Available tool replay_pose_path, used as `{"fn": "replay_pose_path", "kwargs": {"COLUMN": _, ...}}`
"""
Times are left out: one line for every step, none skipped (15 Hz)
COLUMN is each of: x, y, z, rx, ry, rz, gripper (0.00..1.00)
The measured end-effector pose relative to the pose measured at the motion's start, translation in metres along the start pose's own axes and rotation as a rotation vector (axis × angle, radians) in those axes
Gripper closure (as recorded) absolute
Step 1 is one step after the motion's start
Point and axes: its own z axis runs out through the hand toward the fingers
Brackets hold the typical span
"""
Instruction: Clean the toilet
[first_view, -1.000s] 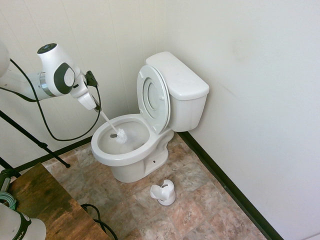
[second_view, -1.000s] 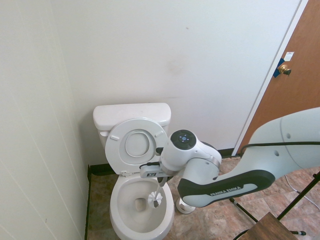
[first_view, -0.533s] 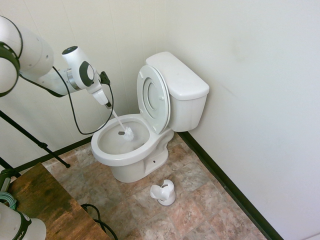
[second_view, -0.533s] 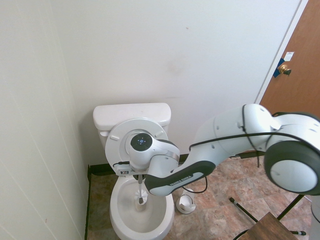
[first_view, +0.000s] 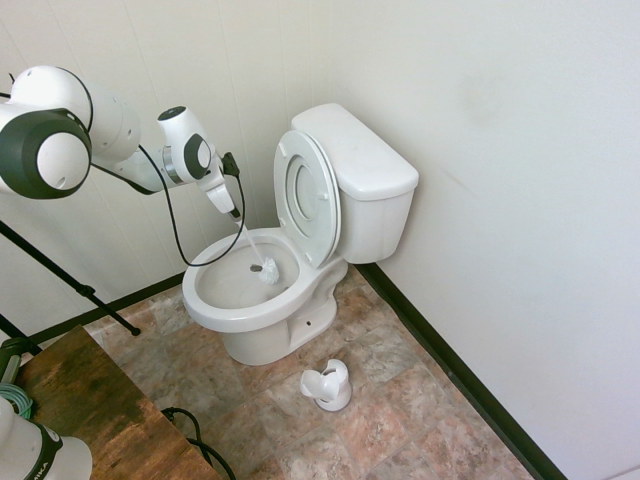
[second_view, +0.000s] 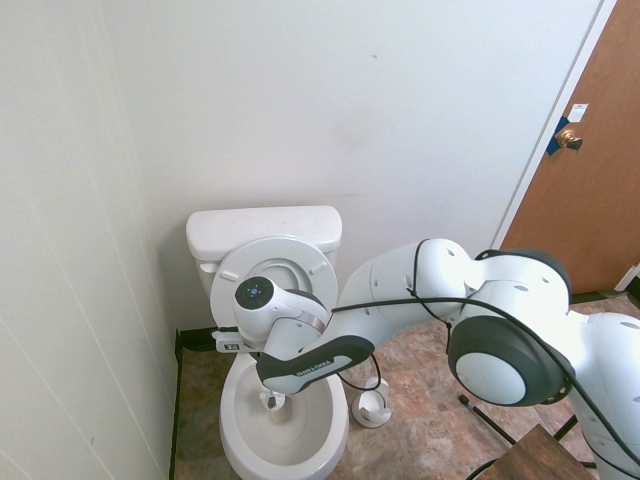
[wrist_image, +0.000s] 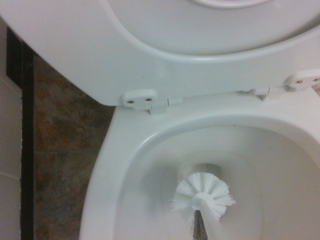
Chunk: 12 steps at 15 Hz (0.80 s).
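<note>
One toilet (first_view: 300, 240), glossy white ceramic with oval bowl and boxy tank, stands in the room's corner, seat and round lid tipped up against the tank. One gripper (first_view: 236, 211) is clenched on one white brush (first_view: 266, 269), its bristled head low in the bowl. One small white holder (first_view: 328, 385) sits apart on mottled tile floor (first_view: 400, 400), open on that side.

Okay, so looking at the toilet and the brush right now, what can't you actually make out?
- Gripper fingers: too small in the first exterior view, hidden behind the arm in the second.
- Brush handle: cut off by the wrist view's bottom edge.
- Toilet bowl's bottom: partly covered by the brush head in every view.
- Brush holder: its inside is only partly visible.
</note>
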Motion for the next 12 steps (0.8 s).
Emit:
{"fn": "replay_pose_path", "kwargs": {"x": -0.001, "y": -0.005, "z": 0.002, "rx": -0.004, "ry": 0.002, "rz": 0.001, "gripper": 1.0}}
{"fn": "replay_pose_path", "kwargs": {"x": -0.003, "y": -0.009, "z": 0.004, "rx": -0.007, "ry": 0.005, "rz": -0.001, "gripper": 1.0}}
{"fn": "replay_pose_path", "kwargs": {"x": -0.008, "y": -0.014, "z": 0.007, "rx": -0.01, "ry": 0.009, "rz": -0.003, "gripper": 1.0}}
{"fn": "replay_pose_path", "kwargs": {"x": -0.014, "y": -0.018, "z": 0.01, "rx": -0.015, "ry": 0.013, "rz": -0.006, "gripper": 1.0}}
{"fn": "replay_pose_path", "kwargs": {"x": -0.019, "y": -0.022, "z": 0.015, "rx": -0.019, "ry": 0.017, "rz": -0.008, "gripper": 1.0}}
{"fn": "replay_pose_path", "kwargs": {"x": -0.022, "y": -0.025, "z": 0.02, "rx": -0.025, "ry": 0.02, "rz": -0.008, "gripper": 1.0}}
{"fn": "replay_pose_path", "kwargs": {"x": -0.022, "y": -0.028, "z": 0.027, "rx": -0.031, "ry": 0.021, "rz": -0.007, "gripper": 1.0}}
{"fn": "replay_pose_path", "kwargs": {"x": -0.022, "y": -0.03, "z": 0.033, "rx": -0.032, "ry": 0.022, "rz": -0.008, "gripper": 1.0}}
{"fn": "replay_pose_path", "kwargs": {"x": -0.023, "y": -0.033, "z": 0.038, "rx": -0.033, "ry": 0.022, "rz": -0.009, "gripper": 1.0}}
{"fn": "replay_pose_path", "kwargs": {"x": -0.026, "y": -0.033, "z": 0.043, "rx": -0.036, "ry": 0.018, "rz": -0.012, "gripper": 1.0}}
{"fn": "replay_pose_path", "kwargs": {"x": -0.032, "y": -0.033, "z": 0.046, "rx": -0.038, "ry": 0.013, "rz": -0.019, "gripper": 1.0}}
{"fn": "replay_pose_path", "kwargs": {"x": -0.04, "y": -0.032, "z": 0.046, "rx": -0.039, "ry": 0.01, "rz": -0.03, "gripper": 1.0}}
